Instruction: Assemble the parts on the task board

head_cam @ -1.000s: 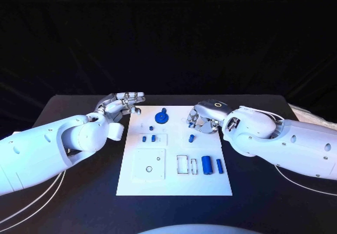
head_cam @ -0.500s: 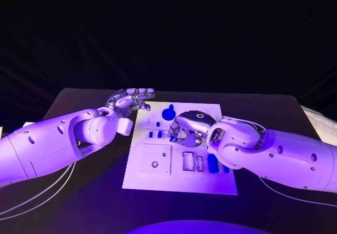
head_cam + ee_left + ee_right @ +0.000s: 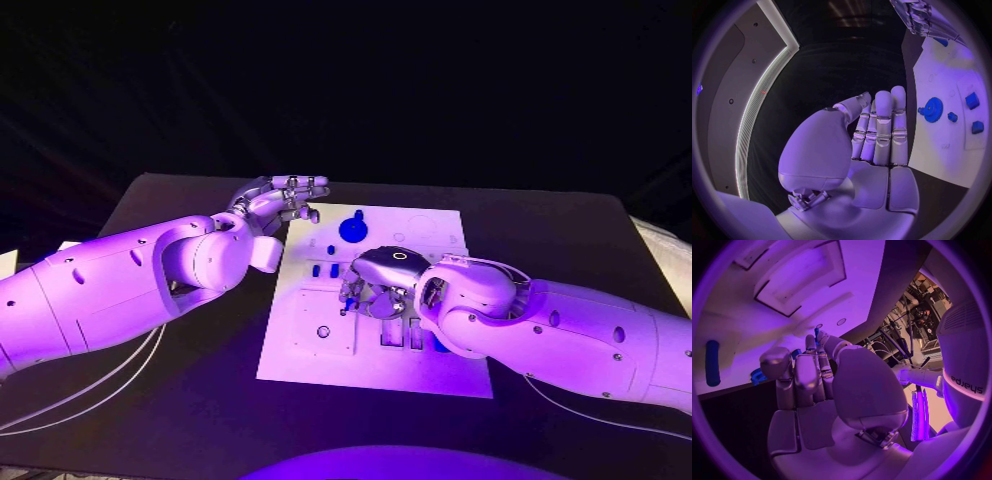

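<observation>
The right hand hovers over the flat white task board, fingers curled, a small blue peg seemingly at its fingertips; I cannot tell if gripped. Light, rigid, slippery: pinch its sides. The left hand is part open, holding nothing.

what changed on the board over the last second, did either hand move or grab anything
The right hand has come in from the right side of the task board to hang over its middle, fingers pointing down among the small blue parts; whether it grips one cannot be told. The left hand stayed at the board's far left corner, holding nothing. The blue gear did not move on the board.
</observation>
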Controlling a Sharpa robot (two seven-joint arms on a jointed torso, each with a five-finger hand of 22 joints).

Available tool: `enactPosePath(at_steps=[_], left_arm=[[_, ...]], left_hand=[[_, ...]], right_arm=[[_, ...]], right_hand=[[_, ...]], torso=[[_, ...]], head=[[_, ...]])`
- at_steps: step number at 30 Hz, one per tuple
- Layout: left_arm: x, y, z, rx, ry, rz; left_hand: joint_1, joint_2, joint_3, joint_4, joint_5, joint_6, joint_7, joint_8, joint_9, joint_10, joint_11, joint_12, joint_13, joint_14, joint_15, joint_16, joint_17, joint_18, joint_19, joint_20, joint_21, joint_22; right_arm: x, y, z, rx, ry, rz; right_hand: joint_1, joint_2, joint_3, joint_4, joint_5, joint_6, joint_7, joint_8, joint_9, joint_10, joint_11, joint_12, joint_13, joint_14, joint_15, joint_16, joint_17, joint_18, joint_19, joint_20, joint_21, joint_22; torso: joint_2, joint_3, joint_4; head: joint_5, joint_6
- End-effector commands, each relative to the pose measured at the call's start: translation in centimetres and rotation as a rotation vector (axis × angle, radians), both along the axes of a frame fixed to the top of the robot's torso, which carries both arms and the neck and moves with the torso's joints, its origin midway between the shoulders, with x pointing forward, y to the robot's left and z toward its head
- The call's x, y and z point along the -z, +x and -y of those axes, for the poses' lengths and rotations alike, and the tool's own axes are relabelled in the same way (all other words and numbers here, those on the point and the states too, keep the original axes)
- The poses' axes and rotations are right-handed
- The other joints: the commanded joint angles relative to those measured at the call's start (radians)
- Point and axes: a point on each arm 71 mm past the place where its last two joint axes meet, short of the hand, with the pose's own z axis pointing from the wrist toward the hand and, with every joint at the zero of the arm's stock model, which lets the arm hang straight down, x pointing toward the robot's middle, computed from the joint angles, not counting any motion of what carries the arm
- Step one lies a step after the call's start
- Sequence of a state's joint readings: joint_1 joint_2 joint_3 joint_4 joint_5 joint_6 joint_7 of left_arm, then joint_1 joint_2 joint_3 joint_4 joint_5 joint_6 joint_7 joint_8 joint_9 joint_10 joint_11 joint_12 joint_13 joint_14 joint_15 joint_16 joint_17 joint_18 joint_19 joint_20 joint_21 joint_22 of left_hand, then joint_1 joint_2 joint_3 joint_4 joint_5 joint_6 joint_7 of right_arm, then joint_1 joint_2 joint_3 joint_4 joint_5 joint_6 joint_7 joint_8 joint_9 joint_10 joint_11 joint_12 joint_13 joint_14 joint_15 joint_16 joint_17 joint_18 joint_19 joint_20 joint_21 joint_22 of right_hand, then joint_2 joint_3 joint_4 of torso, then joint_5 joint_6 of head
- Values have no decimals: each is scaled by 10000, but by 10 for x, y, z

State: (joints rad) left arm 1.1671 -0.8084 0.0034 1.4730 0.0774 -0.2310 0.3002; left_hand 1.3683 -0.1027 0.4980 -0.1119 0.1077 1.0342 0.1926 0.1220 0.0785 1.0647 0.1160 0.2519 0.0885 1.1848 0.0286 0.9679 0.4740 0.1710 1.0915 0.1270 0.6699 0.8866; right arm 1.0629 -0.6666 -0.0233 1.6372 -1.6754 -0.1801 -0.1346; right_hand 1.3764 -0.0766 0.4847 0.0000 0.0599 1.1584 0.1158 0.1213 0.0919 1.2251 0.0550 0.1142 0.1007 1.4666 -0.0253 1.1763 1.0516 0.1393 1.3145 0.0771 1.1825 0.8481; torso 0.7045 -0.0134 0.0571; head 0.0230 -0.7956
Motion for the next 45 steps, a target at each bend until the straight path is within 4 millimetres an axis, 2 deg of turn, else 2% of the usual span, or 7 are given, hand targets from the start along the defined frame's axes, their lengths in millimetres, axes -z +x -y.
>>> enactPosePath(at_steps=[1,29,31,33,36,39,45], left_arm=[[-1,-1,3,219,-119,44],[-1,-1,3,304,-68,14],[-1,-1,3,304,-65,11],[-1,-1,3,309,-63,6],[-1,-2,3,315,-61,-1],[-1,-2,3,325,-59,-11],[0,-1,2,324,-36,-25]], left_hand=[[-1,98,-51,14,36,-87,0,65,-17,-72,14,49,4,-39,-41,-38,-9,128,30,-46,-40,-15],[9,101,-64,-1,36,-93,2,74,-17,-84,16,72,4,-47,-39,-40,-22,128,30,-46,-50,-22],[9,101,-64,-1,36,-93,2,74,-17,-84,16,72,4,-47,-39,-40,-22,128,30,-46,-50,-22],[9,101,-64,-1,36,-93,2,74,-17,-84,16,72,4,-47,-39,-40,-22,128,30,-46,-50,-22],[9,101,-64,-1,36,-93,2,74,-17,-84,16,72,4,-47,-39,-40,-22,128,30,-46,-50,-22],[10,100,-74,-8,35,-97,5,78,-17,-93,19,84,3,-52,-38,-42,-30,127,29,-45,-56,-26],[10,100,-74,-8,35,-97,5,78,-17,-93,19,84,3,-52,-38,-42,-30,127,29,-45,-56,-26]], right_arm=[[3,-2,-3,-313,-291,-67],[12,-7,-15,-477,-1419,548],[12,-7,-15,-449,-1513,588],[12,-7,-14,-341,-1528,657],[11,-5,-13,-177,-1407,792],[9,-4,-10,6,-1150,995],[3,-8,-3,133,-458,1283]], right_hand=[[-45,30,2,42,5,13,33,1,14,17,9,-60,-12,318,-32,45,19,-104,17,-21,51,-13],[-121,-47,-50,15,32,-40,56,-40,12,-10,32,-127,-52,313,-17,49,-4,-111,14,-11,60,-7],[-274,-142,-123,68,69,-201,123,-140,-24,-177,95,-249,-110,311,35,71,6,-116,3,16,56,-16],[-575,-397,-311,185,249,-669,327,-416,-134,-730,288,-509,-252,288,197,53,-50,-109,-59,117,-15,-142],[-733,-624,-625,221,355,-1446,357,-592,-273,-1665,415,-510,-384,249,312,51,-91,-8,-262,226,-299,-613],[-680,-662,-962,183,359,-2024,333,-594,-267,-2281,503,-420,-354,174,358,-37,-244,45,-407,293,-526,-952],[-562,-608,-1182,138,444,-2008,349,-529,-222,-2427,508,-229,-318,156,366,-58,-318,53,-403,316,-570,-1007]], torso=[[-1,6,-9],[-6,-6,5],[-9,-7,-1],[-15,-8,-10],[-17,-7,-16],[-12,-6,-5],[-6,1,5]], head=[[43,-39],[52,-128],[53,-130],[53,-134],[53,-133],[31,-123],[-20,-89]])
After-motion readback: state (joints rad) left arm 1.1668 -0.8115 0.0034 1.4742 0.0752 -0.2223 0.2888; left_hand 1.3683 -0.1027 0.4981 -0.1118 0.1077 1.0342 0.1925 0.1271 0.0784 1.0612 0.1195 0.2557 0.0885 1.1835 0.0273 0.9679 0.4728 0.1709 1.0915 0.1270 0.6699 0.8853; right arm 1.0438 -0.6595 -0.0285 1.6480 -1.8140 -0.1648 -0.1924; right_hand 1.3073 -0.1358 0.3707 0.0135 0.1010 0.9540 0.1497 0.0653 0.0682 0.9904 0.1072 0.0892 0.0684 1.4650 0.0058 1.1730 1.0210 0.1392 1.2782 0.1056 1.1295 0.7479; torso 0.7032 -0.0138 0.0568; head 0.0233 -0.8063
